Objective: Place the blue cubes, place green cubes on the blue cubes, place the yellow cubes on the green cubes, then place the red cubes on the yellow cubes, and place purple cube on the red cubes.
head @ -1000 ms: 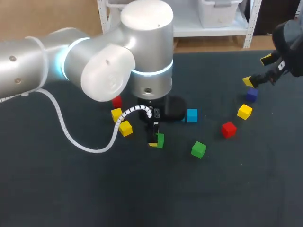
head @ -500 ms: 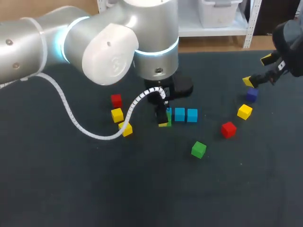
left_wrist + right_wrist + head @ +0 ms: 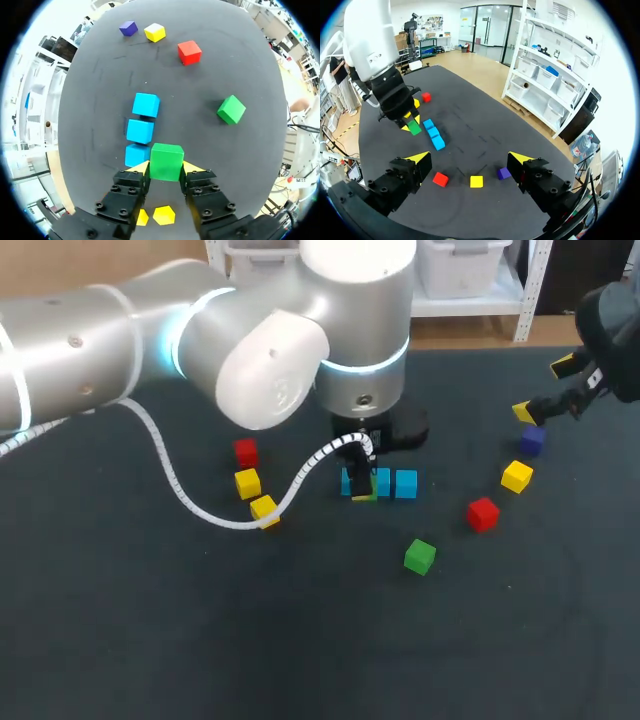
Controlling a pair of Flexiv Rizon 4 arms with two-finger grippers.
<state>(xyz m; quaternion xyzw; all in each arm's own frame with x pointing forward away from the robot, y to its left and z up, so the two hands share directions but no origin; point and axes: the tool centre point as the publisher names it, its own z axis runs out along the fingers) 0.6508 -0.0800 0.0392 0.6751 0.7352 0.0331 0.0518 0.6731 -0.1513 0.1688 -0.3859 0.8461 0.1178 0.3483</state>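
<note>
**Head view.** My left arm [image 3: 200, 350] comes in from the left and reaches past the middle of the black table [image 3: 300, 650]. Its left gripper [image 3: 362, 486] is clamped on a small green cube [image 3: 366, 496] at the left end of a row of three light-blue cubes [image 3: 392, 483]. Whether that cube touches the row cannot be told here. A loose green cube [image 3: 420, 556] lies nearer the front, well apart from the row. A red cube [image 3: 483, 513], a yellow cube [image 3: 517, 476] and a purple cube [image 3: 532, 440] are strung out toward the table's far right corner. There the right gripper [image 3: 542, 390] hovers with its fingers spread, holding nothing. Left of the row, a second red cube [image 3: 245, 451] and a pair of yellow cubes [image 3: 247, 483] sit near one another.

**Left wrist view.** Both yellow tips press the small green cube [image 3: 166, 161] from two sides. The cube sits just beside the nearest cube of the light-blue row [image 3: 140, 131], which runs straight ahead of the fingers. The loose green cube [image 3: 231, 109] lies off to one side. The red cube [image 3: 189, 52], yellow cube [image 3: 155, 32] and purple cube [image 3: 128, 28] lie far ahead, near the table's edge. The pair of yellow cubes [image 3: 164, 215] shows under the gripper.

**Right wrist view.** The right gripper [image 3: 469, 160] stands wide open above the red cube [image 3: 440, 179], yellow cube [image 3: 476, 181] and purple cube [image 3: 504, 173]. Well ahead, the left gripper [image 3: 410, 122] grips the small green cube [image 3: 414, 128] at the far end of the light-blue row [image 3: 434, 133]. The second red cube [image 3: 426, 97] lies beyond it.
</note>
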